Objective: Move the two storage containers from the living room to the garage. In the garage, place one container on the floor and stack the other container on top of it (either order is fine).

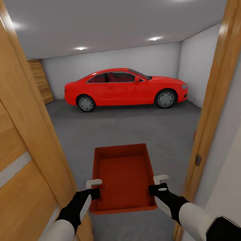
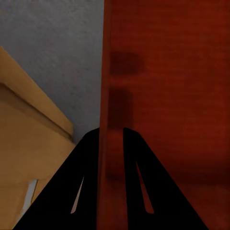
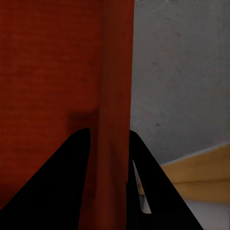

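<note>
Item: one orange-red storage container (image 1: 123,179), rectangular, topless, thin plain walls; no writing, label or brand was legible on it or elsewhere. It was held level in a doorway, above the dark grey speckled floor (image 1: 136,130) of the garage, at about 6 o'clock in the head view. Its long axis ran away from the robot, from 6 toward 12 o'clock, open side up, pointing at the red car (image 1: 124,88). Interior: nothing inside, only the bare red bottom. Left gripper (image 1: 93,188): closed on the container's left wall near the near corner; in the left wrist view the two dark fingers (image 2: 84,182) straddled the thin wall, one on either face. Right gripper (image 1: 159,183): closed on the right wall opposite, its fingers (image 3: 67,182) likewise set on both faces of the wall in the right wrist view. The car stood side-on at 12 o'clock before the white back wall (image 1: 110,62), nose toward 3 o'clock, well apart from the container. A wooden door (image 1: 17,164) stood at 9 o'clock, a wooden door frame (image 1: 214,95) at 3 o'clock.
</note>
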